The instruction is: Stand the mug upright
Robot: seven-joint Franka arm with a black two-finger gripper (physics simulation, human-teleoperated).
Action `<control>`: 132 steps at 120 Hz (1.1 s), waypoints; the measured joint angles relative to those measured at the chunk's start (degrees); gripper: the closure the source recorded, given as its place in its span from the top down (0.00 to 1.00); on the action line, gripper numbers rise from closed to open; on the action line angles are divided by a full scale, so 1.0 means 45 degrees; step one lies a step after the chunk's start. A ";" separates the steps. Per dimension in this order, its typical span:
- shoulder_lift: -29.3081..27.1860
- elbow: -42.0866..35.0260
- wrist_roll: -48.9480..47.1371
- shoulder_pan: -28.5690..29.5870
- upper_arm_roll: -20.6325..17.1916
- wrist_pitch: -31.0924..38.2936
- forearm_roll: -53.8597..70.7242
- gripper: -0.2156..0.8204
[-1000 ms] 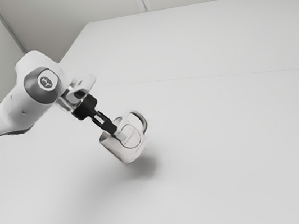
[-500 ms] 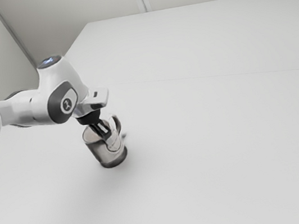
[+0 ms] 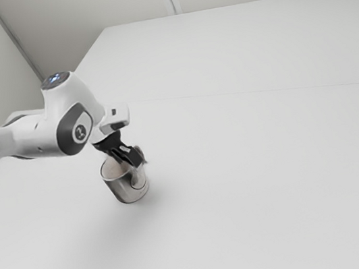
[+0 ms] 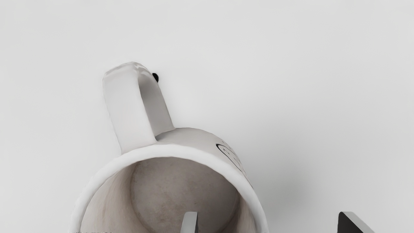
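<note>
Pincer (image 3: 127, 159) with fingers apart: one lies within the mouth of the mug (image 3: 124, 191), the other outside, the mug's wall between them. From left to right in the exterior view, I note my white arm (image 3: 29, 136), entering at the left; the mug, below the pincer, mouth up and nearly upright, though I cannot tell whether its base sits flat on the white surface (image 3: 263, 189); its handle (image 4: 129, 106), partly behind the pincer; and a soft shadow at the mug's right.

Mug (image 4: 194, 137) pt. cut off, wrist view's edge, handle (image 4: 124, 106) pt. hidden behind pincer (image 3: 127, 160), ext. view, arm (image 3: 26, 137) cut off there
</note>
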 joint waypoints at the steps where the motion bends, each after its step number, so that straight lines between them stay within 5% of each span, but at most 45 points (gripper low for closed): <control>1: -0.0020 0.0083 -0.0021 -0.0007 0.0000 -0.0059 -0.0013 0.65; 32: 0.0109 0.4414 -0.0667 -0.0385 0.0059 -0.3416 -0.0692 0.75; 65: 0.2080 1.0057 -0.1379 -0.0310 0.0595 -0.7548 -0.0636 0.78; 132: 0.2895 1.1716 -0.2021 -0.0272 0.0789 -1.0156 -0.0635 0.79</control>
